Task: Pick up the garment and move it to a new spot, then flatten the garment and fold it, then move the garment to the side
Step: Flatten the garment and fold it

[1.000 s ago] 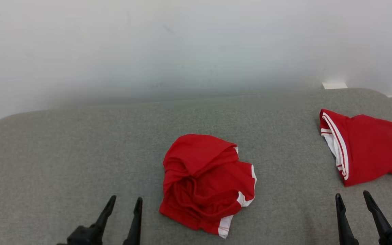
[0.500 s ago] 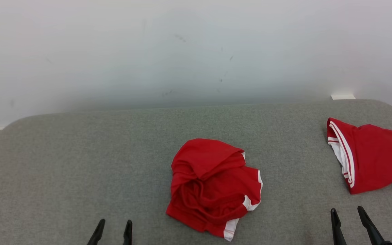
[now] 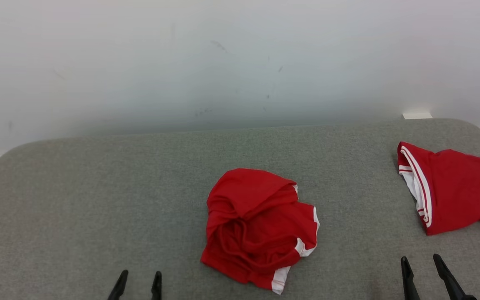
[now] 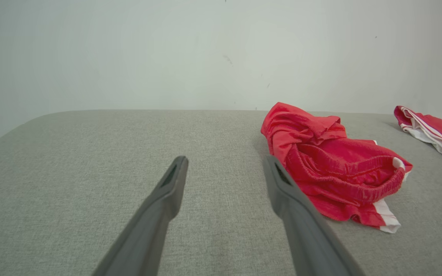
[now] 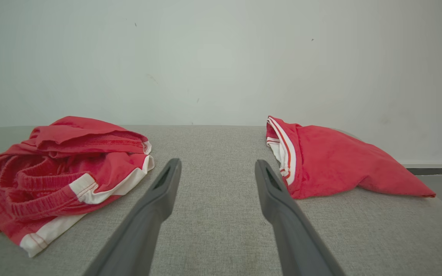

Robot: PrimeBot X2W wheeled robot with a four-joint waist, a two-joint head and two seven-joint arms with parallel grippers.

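Garment: crumpled red white-trimmed shorts (image 3: pixel 256 225), untouched.
Grippers: left gripper (image 3: pixel 140 276), right gripper (image 3: pixel 420 259) spread, empty.
Your move: pinch a raised fold.

left gripper (image 3: pixel 138 276): two long tapered fingers (image 4: pixel 155 214), matte dark grey, slot near each tip | right gripper (image 3: pixel 420 260): same pattern

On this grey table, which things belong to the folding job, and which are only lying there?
Job: crumpled red garment, mid-table; left end effector and right end effector, both open; grey table.
Lying about: second red garment near the right edge, lying flatter, probably not the current one.
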